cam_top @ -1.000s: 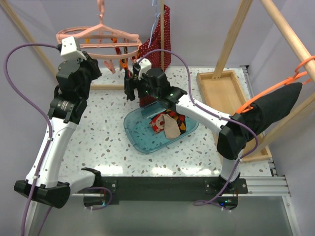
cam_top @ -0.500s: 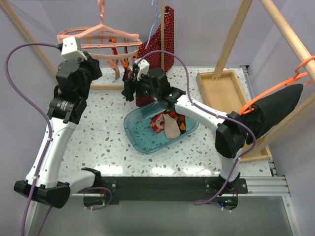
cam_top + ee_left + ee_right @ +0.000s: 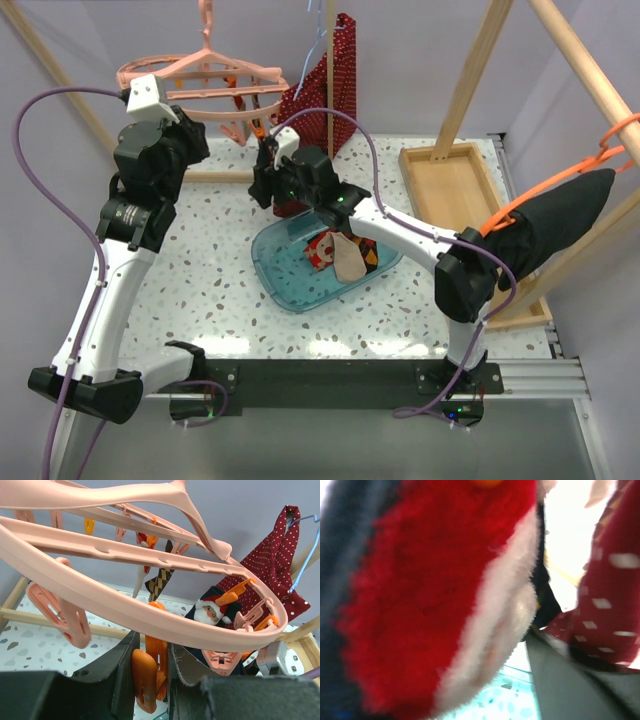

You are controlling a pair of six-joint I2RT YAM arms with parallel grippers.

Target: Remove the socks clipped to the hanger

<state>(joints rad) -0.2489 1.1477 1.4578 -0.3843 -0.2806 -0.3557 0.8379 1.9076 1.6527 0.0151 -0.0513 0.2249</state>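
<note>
The salmon-pink ring hanger [image 3: 200, 75] hangs at the back left, and its ring [image 3: 150, 615] crosses the left wrist view. My left gripper [image 3: 150, 680] is shut on an orange clip [image 3: 142, 672] under the ring. A dark sock with a Santa face [image 3: 212, 612] and an argyle sock [image 3: 161, 577] hang from clips. My right gripper [image 3: 265, 165] is raised to the Santa sock, whose red and white fuzz [image 3: 430, 595] fills its view. One finger [image 3: 570, 680] shows apart from the sock; the other is hidden. The jaws look open around it.
A teal tray [image 3: 285, 285] on the table holds loose socks [image 3: 345, 255]. The red dotted garment [image 3: 325, 85] hangs just right of the ring hanger. A wooden tray [image 3: 450, 185] and a black cloth [image 3: 560, 225] on an orange hanger are at right.
My right gripper has stayed close to the ring hanger and the hanging sock. My left arm has stayed at the hanger.
</note>
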